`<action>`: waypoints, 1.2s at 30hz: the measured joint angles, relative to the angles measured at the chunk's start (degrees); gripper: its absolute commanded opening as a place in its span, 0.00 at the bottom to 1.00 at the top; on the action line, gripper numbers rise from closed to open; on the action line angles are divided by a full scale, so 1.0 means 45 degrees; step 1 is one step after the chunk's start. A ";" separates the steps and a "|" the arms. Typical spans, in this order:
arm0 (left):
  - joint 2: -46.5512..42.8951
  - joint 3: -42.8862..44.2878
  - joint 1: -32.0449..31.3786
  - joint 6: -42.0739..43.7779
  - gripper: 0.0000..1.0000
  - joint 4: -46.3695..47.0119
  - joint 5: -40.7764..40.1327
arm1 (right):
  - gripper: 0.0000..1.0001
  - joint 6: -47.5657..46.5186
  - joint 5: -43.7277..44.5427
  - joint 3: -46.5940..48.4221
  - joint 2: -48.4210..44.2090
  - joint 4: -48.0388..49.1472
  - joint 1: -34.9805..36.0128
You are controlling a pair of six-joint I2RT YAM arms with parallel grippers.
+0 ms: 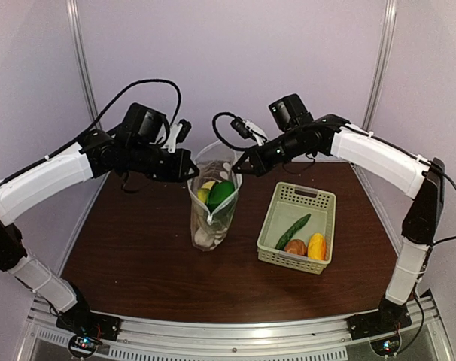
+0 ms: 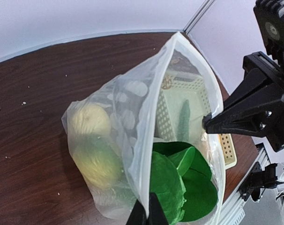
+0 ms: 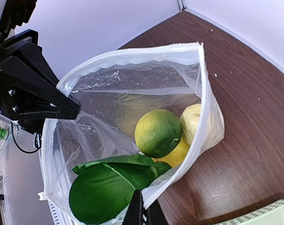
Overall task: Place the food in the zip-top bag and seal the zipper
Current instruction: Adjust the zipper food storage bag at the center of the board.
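Where the left gripper (image 1: 189, 170) and the right gripper (image 1: 240, 166) meet the zip-top bag (image 1: 211, 218), each is pressed together on the mouth edge, one on either side. The bag hangs upright and open above the table (image 1: 138, 248) between them. The zipper (image 3: 146, 50) runs round this spread mouth, its two strips well apart and unsealed. Inside the bag lie the lemons (image 3: 191, 122), a green round fruit (image 3: 158, 132) and the green leafy vegetable (image 3: 109, 187).

The food not yet bagged lies in the basket (image 1: 322, 199), just beside the bag on the robot's right and so nearer the right arm. The cucumber (image 1: 292, 231) lies with its long axis on a diagonal, from the basket's near-left toward its far-right. The brown round piece (image 1: 294, 247) and the orange-yellow piece (image 1: 317, 246) sit side by side at the basket's near end. Judged from this layout, one gripper must release the rim to fetch them, and the right has the shorter reach.

Only the top view shows all of the basket's contents. The left wrist view shows the basket and cucumber dimly through the bag's wall. The right wrist view looks straight into the bag and catches just a corner of the basket. Each wrist view shows the opposite gripper's tips closed on the far rim.
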 measured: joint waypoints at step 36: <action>0.0913 -0.0194 0.0024 0.0369 0.00 0.0330 -0.0083 | 0.55 -0.4673 0.0865 -0.5319 -0.3769 -0.1035 -0.4075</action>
